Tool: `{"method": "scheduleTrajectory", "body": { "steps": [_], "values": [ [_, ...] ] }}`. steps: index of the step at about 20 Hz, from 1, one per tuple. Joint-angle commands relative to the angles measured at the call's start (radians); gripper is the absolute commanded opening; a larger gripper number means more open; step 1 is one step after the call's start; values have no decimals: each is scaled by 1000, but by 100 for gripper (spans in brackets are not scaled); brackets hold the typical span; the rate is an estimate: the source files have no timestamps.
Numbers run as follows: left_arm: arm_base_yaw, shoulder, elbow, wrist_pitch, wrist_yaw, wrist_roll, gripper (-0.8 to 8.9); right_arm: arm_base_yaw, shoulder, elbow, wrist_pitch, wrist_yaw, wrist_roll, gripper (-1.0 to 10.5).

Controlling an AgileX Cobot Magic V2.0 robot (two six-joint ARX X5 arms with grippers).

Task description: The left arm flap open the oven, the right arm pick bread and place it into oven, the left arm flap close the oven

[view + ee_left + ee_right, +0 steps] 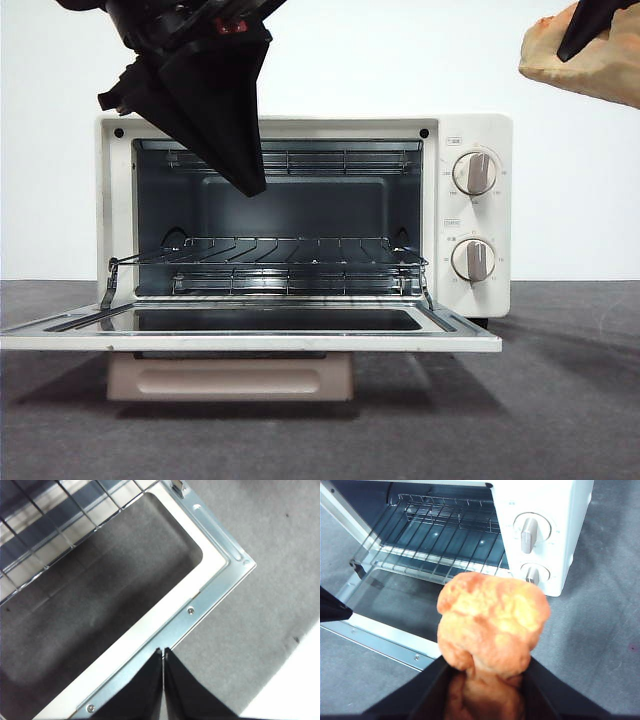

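Bread (492,625) in right hand (487,672)

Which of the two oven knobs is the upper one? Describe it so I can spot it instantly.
Find the cream-white oven with its door flapped down. On the panel beside the cavity, two round knobs are stacked. The upper knob sits level with the cavity's top, above the lower knob, which is level with the wire rack.

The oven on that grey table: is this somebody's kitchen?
Probably not: it looks like a test bench. The oven stands alone on a grey mat before a blank white wall, with a black claw holding bread.
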Motion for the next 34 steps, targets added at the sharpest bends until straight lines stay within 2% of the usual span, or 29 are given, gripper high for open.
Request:
{"method": "scheduleTrajectory", "body": {
  "steps": [1, 4, 7, 14, 18, 22, 24, 27, 31, 34],
  "values": [
    [10, -17, 9, 22, 1, -10, 11, 8, 7, 18, 4, -2, -9, 164],
    [53, -97, 8, 33, -35, -10, 11, 8, 16, 18, 5, -5, -9, 164],
    [127, -229, -29, 43, -43, -10, 11, 8, 55, 18, 34, -57, -4, 164],
    [293, -587, -304, 38, -23, -18, 11, 70, 230, 18, 243, -116, 39, 164],
    [322, -726, -409, -14, -9, -18, 11, 135, 396, 29, 381, -131, 88, 164],
    [322, -786, -420, -69, -9, -17, 11, 165, 593, 121, 470, -127, 124, 164],
    [322, -801, -420, -68, -9, -17, 11, 165, 701, 189, 487, -106, 135, 164],
    [322, -811, -420, -69, -9, -17, 11, 165, 842, 293, 500, -18, 146, 164],
    [322, -811, -420, -68, -9, -16, 11, 164, 967, 398, 513, 83, 154, 165],
    [322, -811, -420, -69, -9, -16, 11, 164, 1020, 417, 584, 113, 170, 165]
  ]
}}
